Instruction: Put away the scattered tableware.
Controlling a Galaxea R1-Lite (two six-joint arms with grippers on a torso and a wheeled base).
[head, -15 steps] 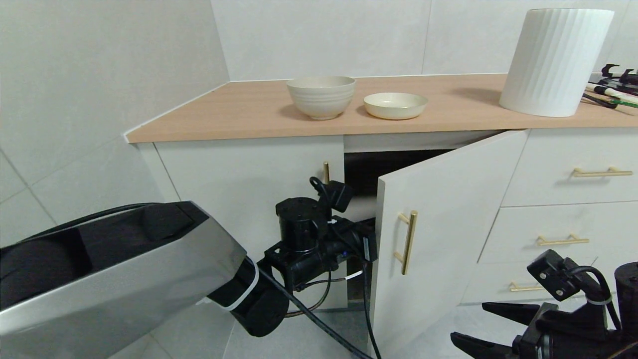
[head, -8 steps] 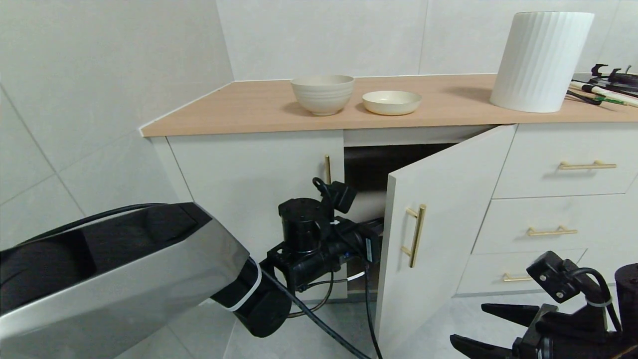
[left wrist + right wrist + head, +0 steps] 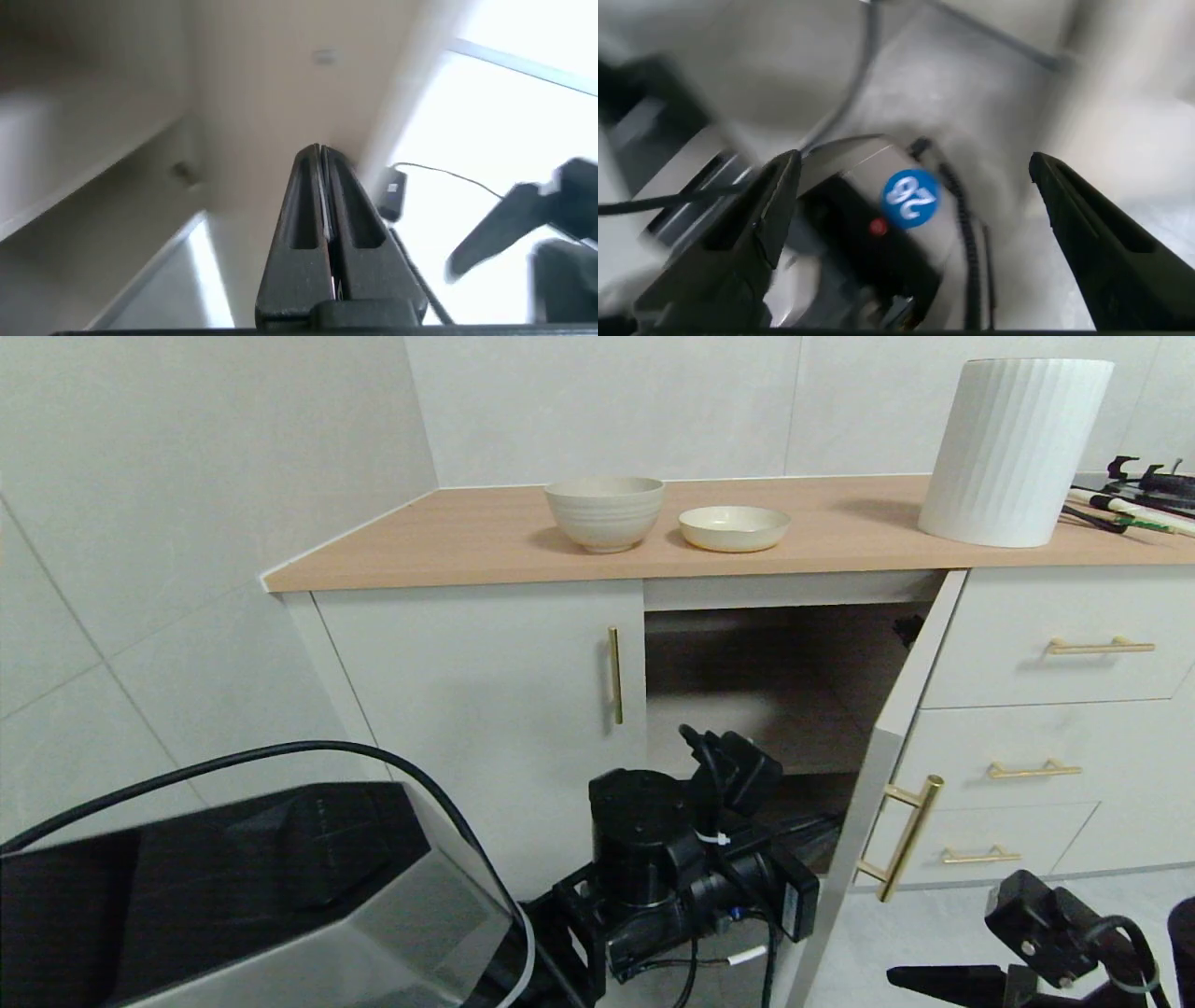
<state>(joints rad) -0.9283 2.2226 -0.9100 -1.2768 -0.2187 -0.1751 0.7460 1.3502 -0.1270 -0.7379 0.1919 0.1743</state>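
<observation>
The cupboard door (image 3: 887, 747) stands wide open, but the step in hand looks to be still pushing it further open from its inner side. The left gripper (image 3: 320, 154) sits low at the cupboard mouth, its jaws pressed flat together on nothing. The right gripper (image 3: 915, 166) hangs low off to the side, jaws spread wide and empty.

To do this well, the left arm should back out without knocking the door's edge, then rise to the countertop (image 3: 448, 546) and part its jaws before it comes down. The bowl (image 3: 605, 511) and the shallow dish (image 3: 734, 527) stand close beside each other near the counter's middle, above the opening. Each should be pinched at the rim on its outer side, so one is not pushed into the other. The shelf (image 3: 775, 728) inside seems bare, though its back is in shadow, so a low, level approach under the counter's front edge is wise (the door may drift back).

By count:
- Tableware: one bowl and one dish.
- Also on the counter: one ribbed white cylinder (image 3: 1015, 448) and a few utensils (image 3: 1134, 504) at the far right.
- Cupboard doors: two, one shut.
- Drawers: three.
</observation>
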